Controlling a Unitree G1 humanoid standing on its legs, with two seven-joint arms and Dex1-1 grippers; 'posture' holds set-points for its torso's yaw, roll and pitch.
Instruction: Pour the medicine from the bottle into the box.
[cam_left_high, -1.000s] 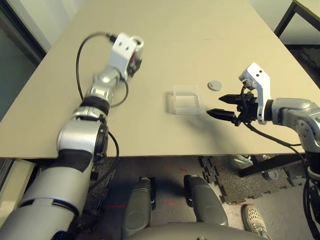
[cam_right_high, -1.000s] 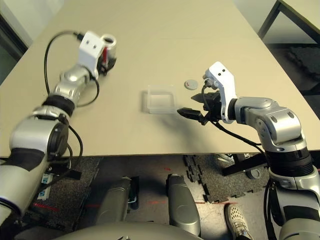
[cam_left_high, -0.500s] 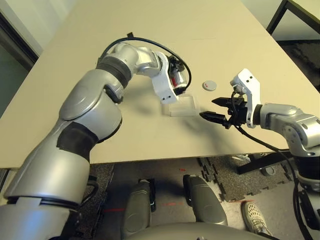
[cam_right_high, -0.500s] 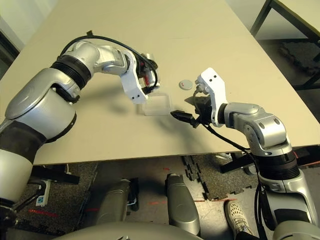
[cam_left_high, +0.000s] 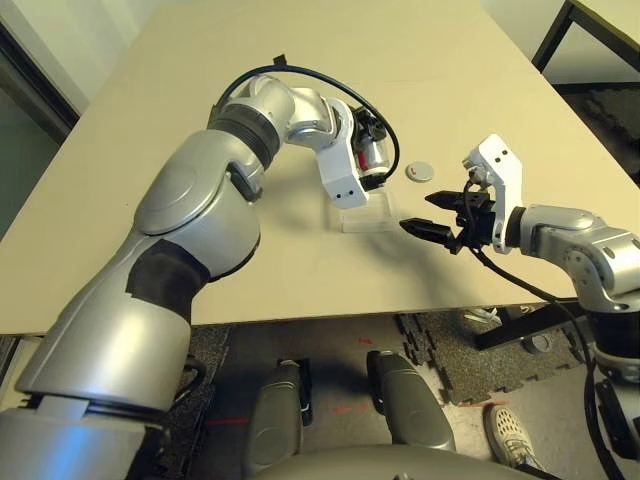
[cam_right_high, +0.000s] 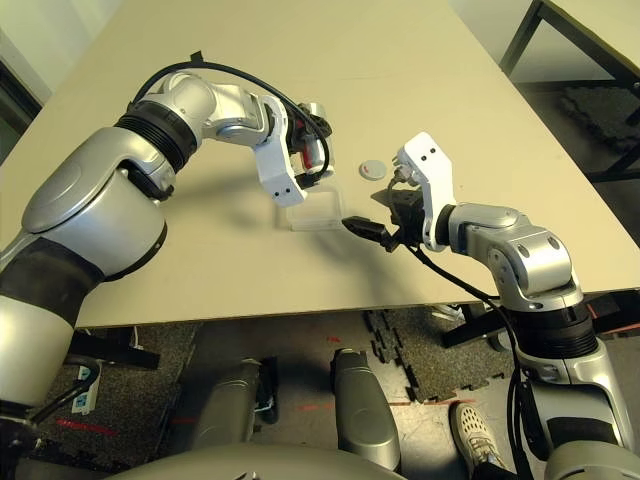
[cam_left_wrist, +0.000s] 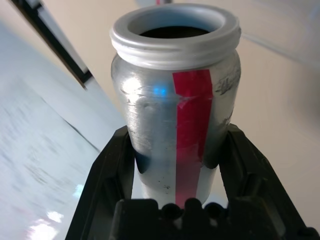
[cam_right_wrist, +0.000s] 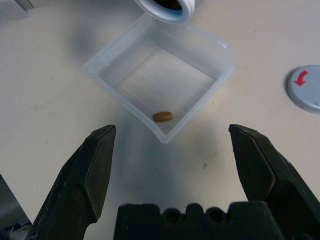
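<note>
**Q:** Since the first earlier picture, what has moved?

**A:** Swung in from the table's far left, the left gripper (cam_left_high: 372, 160) now hangs tilted over the box (cam_left_high: 366, 212); the right arm is unchanged.

**Q:** Nearest the robot, what is shown?

**A:** The right gripper (cam_left_high: 430, 214), jaws spread wide and holding nothing, just to the right of the box and pointing at it without touching.

**Q:** And the box itself?

**A:** It rests on the table (cam_left_high: 150, 200), a clear square tray with one small brown pill (cam_right_wrist: 162, 116) lying near a corner.

**Q:** Above it?

**A:** The left gripper is clamped around the bottle (cam_left_wrist: 175, 110), silvery with a red stripe. The uncapped mouth tips toward the box's far edge.

**Q:** Farthest?

**A:** A loose grey cap (cam_left_high: 419, 172), marked with a red arrow, lies beyond the box to the right, apart from it.
</note>
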